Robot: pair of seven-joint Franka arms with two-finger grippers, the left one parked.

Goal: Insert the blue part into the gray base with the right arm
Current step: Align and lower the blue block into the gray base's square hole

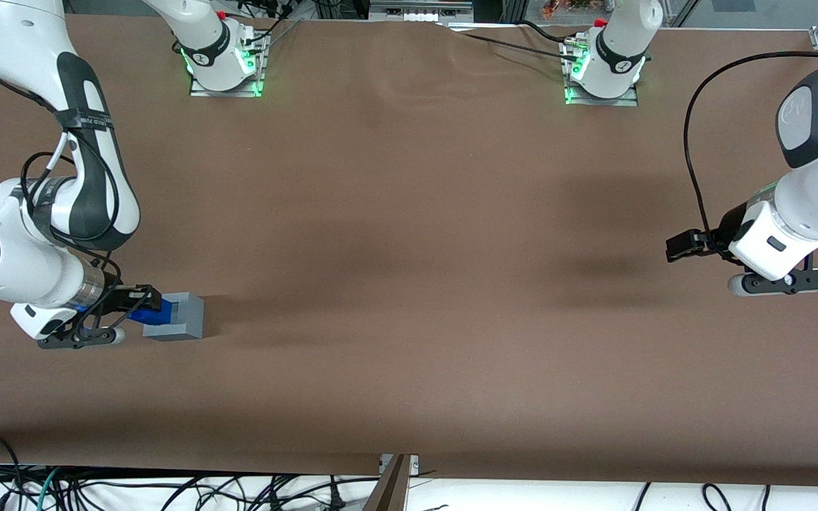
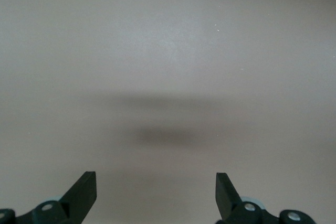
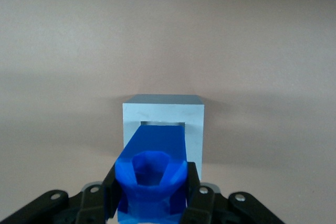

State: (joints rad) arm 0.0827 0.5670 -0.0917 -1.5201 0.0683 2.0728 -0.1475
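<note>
Fingers [image 3: 190,192] are clamped on the blue part [image 3: 152,174], one black pad on each flank, so my gripper [image 1: 140,304] is carrying it rather than resting it anywhere.

On the brown desk [image 1: 409,248], toward the working arm's end, the right arm [image 1: 40,213] reaches low and nearly level, forearm folded down from the elbow, wrist pointing straight down at the gray base [image 1: 180,316]. The base sits at about three o'clock from the gripper in the front view, the blue part just beside or touching it; I cannot tell which.

From the wrist camera the blue part's leading end meets the square socket's mouth at twelve o'clock, looking roughly centred.

I judge insertion is barely begun. To do it well I would keep the part square to the socket, push slowly along its axis, and watch that the unfixed base does not slide.
</note>
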